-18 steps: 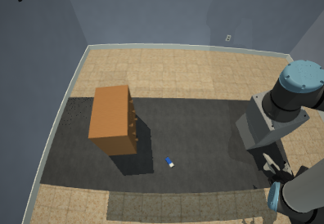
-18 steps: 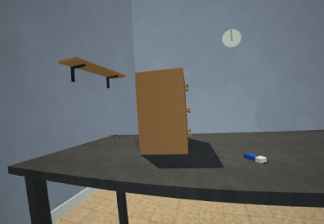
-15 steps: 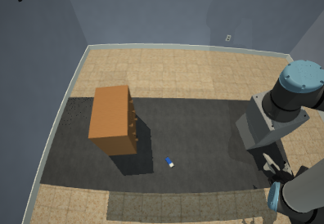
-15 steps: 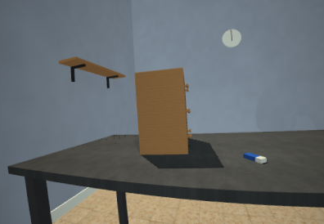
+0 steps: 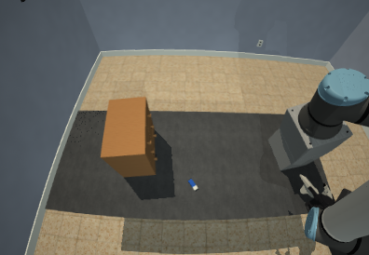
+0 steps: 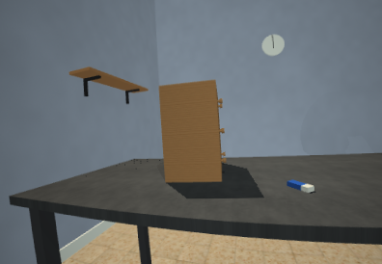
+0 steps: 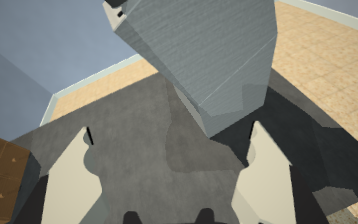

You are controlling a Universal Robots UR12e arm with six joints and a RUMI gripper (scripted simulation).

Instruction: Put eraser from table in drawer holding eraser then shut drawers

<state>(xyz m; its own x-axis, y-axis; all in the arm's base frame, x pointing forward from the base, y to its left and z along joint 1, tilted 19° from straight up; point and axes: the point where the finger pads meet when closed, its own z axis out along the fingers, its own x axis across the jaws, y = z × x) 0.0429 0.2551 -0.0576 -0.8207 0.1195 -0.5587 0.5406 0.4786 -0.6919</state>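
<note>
A tall wooden chest (image 5: 129, 136) stands upright on the dark table at the left, all its drawers shut, small knobs facing right; it also shows in the exterior view (image 6: 191, 131) and at the left edge of the wrist view (image 7: 11, 170). A blue and white eraser (image 5: 193, 184) lies on the table in front of the chest, to its right in the exterior view (image 6: 301, 185). My gripper (image 5: 312, 187) is at the table's right end, far from both, and is open and empty. Its two pale fingers show wide apart in the wrist view (image 7: 167, 175). The drawers' contents are hidden.
The arm's grey base block (image 5: 307, 140) stands on the table's right side and fills the upper wrist view (image 7: 210, 55). A wooden shelf (image 6: 106, 79) hangs on the left wall. A round clock (image 6: 273, 44) hangs on the back wall. Tiled floor surrounds the table.
</note>
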